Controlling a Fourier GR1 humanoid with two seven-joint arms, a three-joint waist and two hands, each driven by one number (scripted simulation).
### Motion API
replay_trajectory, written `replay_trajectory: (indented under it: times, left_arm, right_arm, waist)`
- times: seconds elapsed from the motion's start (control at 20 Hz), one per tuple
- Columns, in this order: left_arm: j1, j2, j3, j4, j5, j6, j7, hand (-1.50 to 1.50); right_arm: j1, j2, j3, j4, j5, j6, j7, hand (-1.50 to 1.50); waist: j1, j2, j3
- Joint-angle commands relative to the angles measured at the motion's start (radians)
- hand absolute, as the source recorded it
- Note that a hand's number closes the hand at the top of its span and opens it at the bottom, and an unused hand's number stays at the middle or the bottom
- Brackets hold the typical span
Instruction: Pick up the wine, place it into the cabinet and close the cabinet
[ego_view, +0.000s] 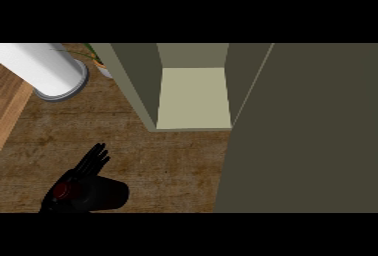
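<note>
The wine bottle is dark with a red cap and shows at the lower left of the wooden counter. My left hand is right beside it on the far side, fingers straight and pointing up; whether it touches the bottle I cannot tell. The cabinet stands open at the top centre, its pale inner floor bare. Its dark olive door is swung out and fills the right side of the view. My right hand does not show.
A white cylinder with a grey rim lies at the top left, with a small potted plant behind it. A lighter wooden board runs along the left edge.
</note>
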Motion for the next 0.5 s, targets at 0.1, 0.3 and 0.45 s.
replay_trajectory:
  times: [0.1,0.3,0.45]
  left_arm:
    - [-0.025,-0.022,-0.02,0.128,-0.066,0.009,-0.113,-1.5]
    - [-0.041,-0.049,-0.033,0.095,-0.047,0.01,-0.086,-1.5]
    - [-0.041,-0.036,-0.008,0.133,-0.036,0.001,-0.125,-1.5]
  right_arm:
    - [0.004,-0.004,0.083,-0.176,0.174,-0.035,0.132,-1.5]
    - [-0.031,-0.017,-0.004,-0.17,0.112,-0.02,0.141,-1.5]
    - [0.023,-0.057,0.039,-0.246,0.12,-0.029,0.132,-1.5]
  waist:
    - [-0.001,-0.002,-0.002]
    - [0.008,0.0,0.0]
    - [-0.003,-0.003,-0.001]
